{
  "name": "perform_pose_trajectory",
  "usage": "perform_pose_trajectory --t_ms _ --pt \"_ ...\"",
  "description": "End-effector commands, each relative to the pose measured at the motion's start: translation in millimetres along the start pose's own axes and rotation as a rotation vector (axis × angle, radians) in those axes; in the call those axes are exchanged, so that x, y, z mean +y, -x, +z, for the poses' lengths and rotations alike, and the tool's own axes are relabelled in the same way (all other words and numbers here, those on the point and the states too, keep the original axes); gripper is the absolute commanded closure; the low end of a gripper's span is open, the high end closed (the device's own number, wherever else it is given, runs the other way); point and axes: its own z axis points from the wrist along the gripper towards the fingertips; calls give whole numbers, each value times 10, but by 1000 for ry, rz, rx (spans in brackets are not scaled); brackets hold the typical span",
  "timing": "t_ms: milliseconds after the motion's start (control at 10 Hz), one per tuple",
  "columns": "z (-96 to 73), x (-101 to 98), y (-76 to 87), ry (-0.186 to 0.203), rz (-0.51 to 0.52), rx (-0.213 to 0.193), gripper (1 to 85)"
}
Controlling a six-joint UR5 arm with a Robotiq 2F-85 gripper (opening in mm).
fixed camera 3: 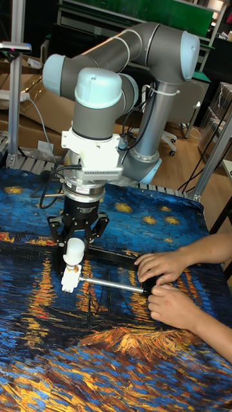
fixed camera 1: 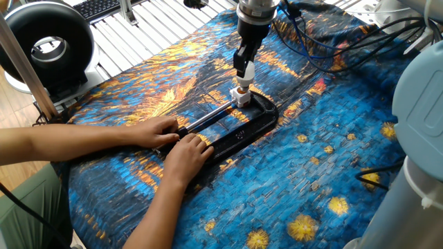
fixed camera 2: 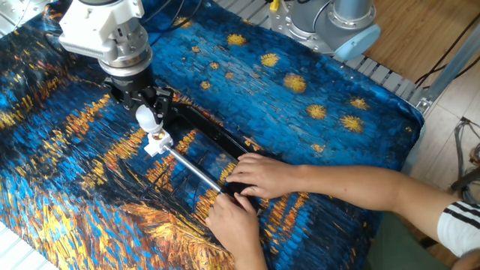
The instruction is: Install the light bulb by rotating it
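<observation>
The light bulb (fixed camera 1: 243,76) (fixed camera 2: 145,120) (fixed camera 3: 73,252) is a small white globe held upright with its neck down. My gripper (fixed camera 1: 244,70) (fixed camera 2: 145,115) (fixed camera 3: 73,246) is shut on it from above. The neck meets the top of the small white socket block (fixed camera 1: 241,98) (fixed camera 2: 156,143) (fixed camera 3: 67,281), which sits at the end of the metal rod of a black C-clamp (fixed camera 1: 257,117) (fixed camera 2: 210,133). Whether the thread has entered the socket cannot be made out.
A person's two hands (fixed camera 1: 169,142) (fixed camera 2: 255,184) (fixed camera 3: 164,286) hold the clamp's other end down on the blue-and-orange cloth (fixed camera 1: 311,159). A black round fan (fixed camera 1: 45,45) stands at the far left, cables (fixed camera 1: 311,41) trail behind the arm, and the robot base (fixed camera 2: 337,22) is at the table's edge.
</observation>
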Motion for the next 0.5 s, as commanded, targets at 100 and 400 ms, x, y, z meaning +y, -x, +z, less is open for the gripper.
perform_pose_trajectory --t_ms 100,400 --pt "-63 123 122 20 19 -15 623" --pt "-53 92 103 19 15 -18 620"
